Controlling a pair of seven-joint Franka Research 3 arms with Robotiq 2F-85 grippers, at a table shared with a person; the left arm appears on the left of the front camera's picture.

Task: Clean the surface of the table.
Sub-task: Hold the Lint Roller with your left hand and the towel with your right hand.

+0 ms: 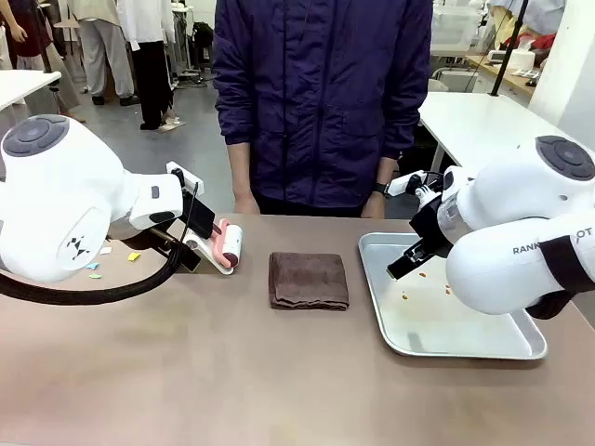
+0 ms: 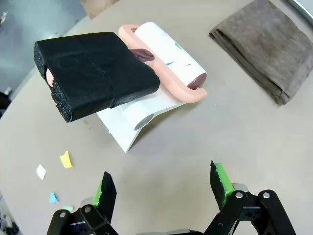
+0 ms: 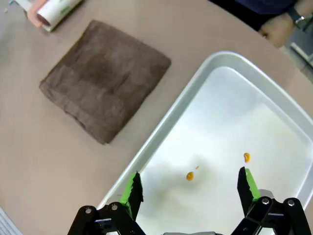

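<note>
While the left gripper and right gripper hang spread apart, the table lies below, lint roller at left's twelve o'clock.

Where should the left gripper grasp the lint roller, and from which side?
On the black foam block around the handle of the lint roller, from above: it sits raised off the table, its long sides free for the left gripper.

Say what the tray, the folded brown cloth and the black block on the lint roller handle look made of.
Tray: metal, likely aluminium or steel; silvery sheen, soft reflections. Cloth: terry-like textile; fuzzy matte nap. Black block: probably foam; porous, rough cut edges.
</note>
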